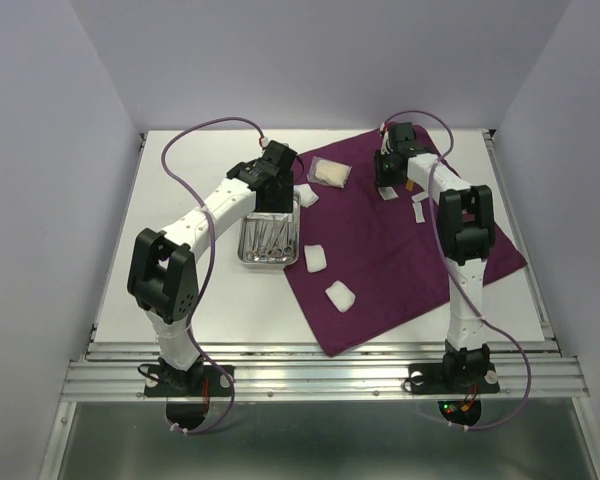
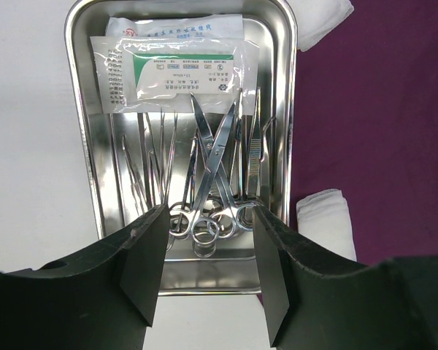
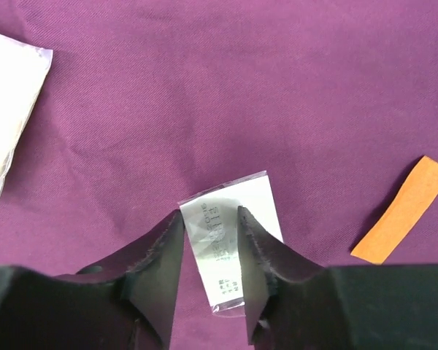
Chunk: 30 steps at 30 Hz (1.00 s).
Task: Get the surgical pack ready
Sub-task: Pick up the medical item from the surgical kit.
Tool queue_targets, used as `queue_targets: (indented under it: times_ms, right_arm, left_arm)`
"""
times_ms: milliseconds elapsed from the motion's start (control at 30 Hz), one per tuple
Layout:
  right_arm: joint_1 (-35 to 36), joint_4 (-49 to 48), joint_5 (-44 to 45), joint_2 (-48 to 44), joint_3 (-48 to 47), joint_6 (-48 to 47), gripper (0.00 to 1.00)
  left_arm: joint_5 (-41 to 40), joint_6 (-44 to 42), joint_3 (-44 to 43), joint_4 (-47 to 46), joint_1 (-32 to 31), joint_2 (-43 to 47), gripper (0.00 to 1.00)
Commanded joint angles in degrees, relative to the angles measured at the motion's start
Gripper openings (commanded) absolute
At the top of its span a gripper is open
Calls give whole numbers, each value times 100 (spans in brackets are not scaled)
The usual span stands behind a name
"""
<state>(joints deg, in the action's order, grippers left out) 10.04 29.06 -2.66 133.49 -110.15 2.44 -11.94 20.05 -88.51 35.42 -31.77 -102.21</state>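
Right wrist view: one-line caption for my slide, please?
Right gripper poised over a small clear packet on the purple cloth, orange strip nearby.

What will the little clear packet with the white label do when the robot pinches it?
The small clear flat packet looks thin, so it will probably bend or crumple in the right gripper. It seems very light. Its glossy plastic might slide on the dark-purple cloth.

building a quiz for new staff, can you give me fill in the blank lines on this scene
The large flat cloth is dark ____. The silver scissors lie ____ the shiny rectangular steel tray. The left tool, above that tray, has its jaws ____. The flat paper strip beside the small clear packet is ____.
Missing words: purple; inside; open; orange.
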Motion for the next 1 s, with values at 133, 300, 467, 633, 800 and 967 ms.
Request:
queue_targets:
  times_ms: [133,300,467,633,800,967]
  right_arm:
    - [-20,-199,98,-596,300,152,24]
    - [-20,-392,204,-859,626,204,5]
    - [-20,-533,239,-1062,819,266,1]
    - [33,-428,239,-1412,942,432,1]
    - [331,-392,512,-1914,1328,854,1]
    - [876,-392,617,-2143,1820,2136,1]
  left_arm:
    - [26,34,53,-53,-14,237,59]
    - [52,42,36,-53,-22,211,59]
    - [52,42,9,-44,-31,184,59]
    - [43,42,-17,-35,-49,167,59]
    - [-45,25,-52,-26,-49,123,59]
    - [-141,-37,-184,26,-40,35,59]
